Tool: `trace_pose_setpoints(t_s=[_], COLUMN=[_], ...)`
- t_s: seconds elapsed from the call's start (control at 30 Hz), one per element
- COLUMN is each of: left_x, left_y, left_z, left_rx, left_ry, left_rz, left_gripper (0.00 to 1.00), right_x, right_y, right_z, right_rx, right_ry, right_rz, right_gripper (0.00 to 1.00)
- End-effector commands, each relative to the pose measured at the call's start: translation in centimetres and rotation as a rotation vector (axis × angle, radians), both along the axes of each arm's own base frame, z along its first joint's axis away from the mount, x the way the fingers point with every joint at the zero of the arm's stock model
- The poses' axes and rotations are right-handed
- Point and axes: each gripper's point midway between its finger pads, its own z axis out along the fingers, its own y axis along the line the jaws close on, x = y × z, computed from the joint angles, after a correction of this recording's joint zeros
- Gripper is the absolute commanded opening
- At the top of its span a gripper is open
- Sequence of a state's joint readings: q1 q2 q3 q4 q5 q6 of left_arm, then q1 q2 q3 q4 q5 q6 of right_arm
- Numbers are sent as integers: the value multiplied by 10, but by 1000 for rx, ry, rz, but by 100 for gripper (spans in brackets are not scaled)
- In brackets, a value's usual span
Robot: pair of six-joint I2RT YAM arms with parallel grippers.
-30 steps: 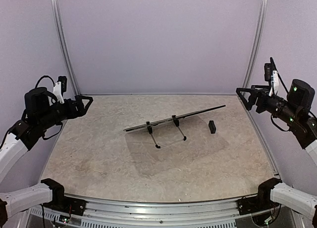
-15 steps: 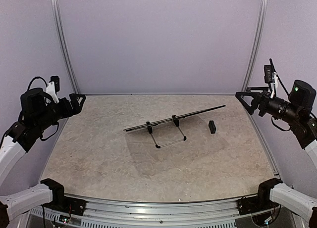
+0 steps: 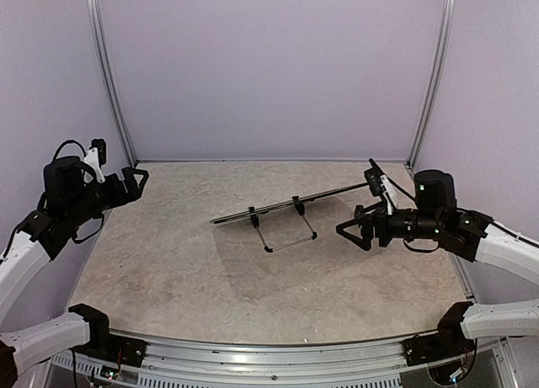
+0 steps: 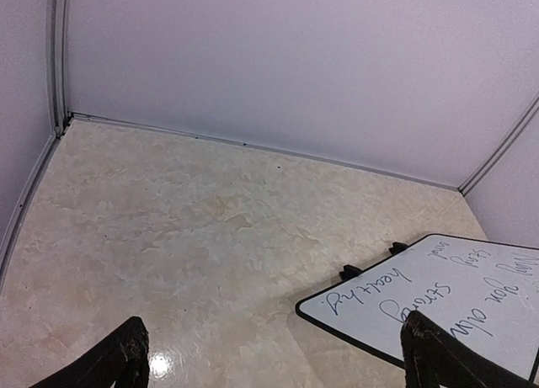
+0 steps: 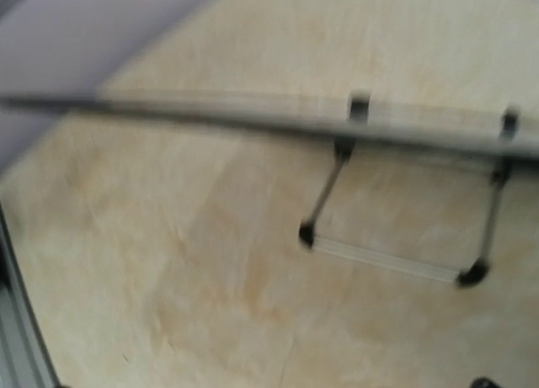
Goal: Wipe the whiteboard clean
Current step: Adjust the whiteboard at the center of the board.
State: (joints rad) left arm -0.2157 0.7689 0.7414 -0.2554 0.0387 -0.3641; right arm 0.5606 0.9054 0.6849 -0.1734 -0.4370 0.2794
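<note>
The table (image 3: 168,262) is a mottled beige, stone-look slab that fills the lower half of the top view. An aluminium rail (image 3: 269,354) runs along its near edge at the bottom. Plain pale lilac walls (image 3: 269,68) close it in on three sides, and slim metal uprights (image 3: 105,77) stand in the back corners. In the left wrist view a bright glare sits on the tabletop at the lower left.

The whiteboard (image 3: 295,203) stands at the centre of the top view, propped at a tilt on a thin wire stand (image 3: 286,232) and seen almost edge-on. In the left wrist view it fills the lower right corner (image 4: 438,308), white with a thin black rim. It bears several lines of dark cursive handwriting seen upside down. One word may read "healthy" and another "strong"; the rest is too small to make out. The right wrist view is blurred, showing the board's edge (image 5: 253,114) as a dark line across the upper part with the stand (image 5: 396,253) below it.

The left gripper (image 3: 137,183) hangs at the left edge of the top view, its fingers spread wide and holding nothing. The right gripper (image 3: 354,228) is low, just right of the board, also spread wide and empty.
</note>
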Motion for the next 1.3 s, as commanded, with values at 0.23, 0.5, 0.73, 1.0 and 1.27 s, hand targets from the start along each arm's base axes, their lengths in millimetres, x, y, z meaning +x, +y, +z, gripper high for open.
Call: trace_pose_setpoints(t_s=[0.23, 0.5, 0.73, 1.0, 1.27], left_x=[-5, -6, -8, -10, -12], left_y=[-16, -23, -18, -15, -8], left_z=[6, 6, 9, 11, 14], left_rx=[-34, -57, -65, -64, -62], left_ry=[-59, -66, -82, -91, -104], left_rz=[-113, -162, -150, -133, -99], left_gripper=[99, 99, 99, 99, 99], right_x=[32, 30, 11, -4, 10], right_y=[51, 53, 62, 98, 146], right_z=[-61, -113, -125, -148, -169], right_rx=[-10, -123, -191, -324, -470], right_ry=[103, 94, -103, -296, -424], right_rz=[-162, -242, -282, -231, -253], right_gripper=[99, 94, 92, 87, 82])
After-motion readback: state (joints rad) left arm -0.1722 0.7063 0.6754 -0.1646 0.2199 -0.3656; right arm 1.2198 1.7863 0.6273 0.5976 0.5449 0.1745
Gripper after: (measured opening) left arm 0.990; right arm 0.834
